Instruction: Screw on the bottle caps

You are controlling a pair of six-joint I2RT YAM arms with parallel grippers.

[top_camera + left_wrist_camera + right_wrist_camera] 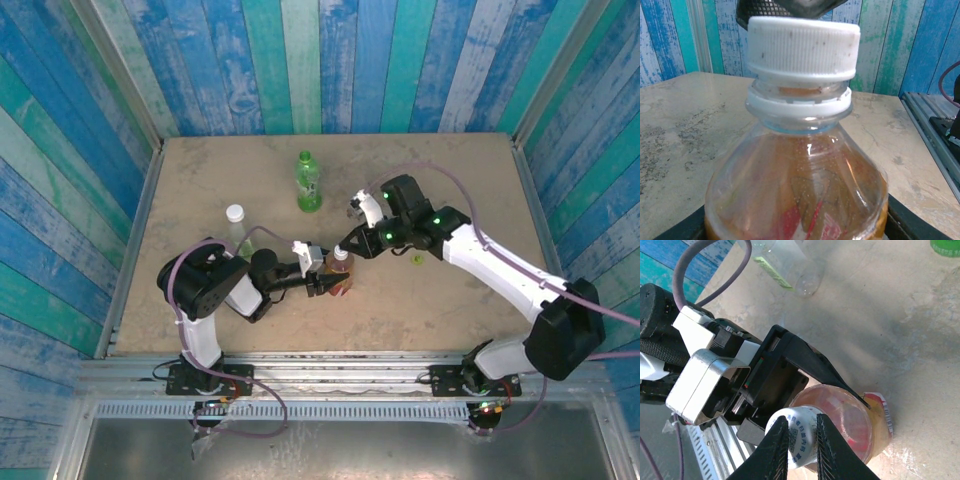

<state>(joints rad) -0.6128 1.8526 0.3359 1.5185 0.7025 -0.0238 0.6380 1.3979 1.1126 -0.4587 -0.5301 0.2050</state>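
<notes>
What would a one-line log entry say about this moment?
left jaws: shut on amber bottle | right jaws: part shut by its white cap | cap: sitting on bottle

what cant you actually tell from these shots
Threads of the amber bottle: left wrist view, hidden under the white cap, so how far it is screwed on is unclear.
Its red label: cut off by the lower edge there.
Top of the clear bottle: right wrist view, cut off by the upper edge.
The small green speck: top view, too small to call a cap.
</notes>
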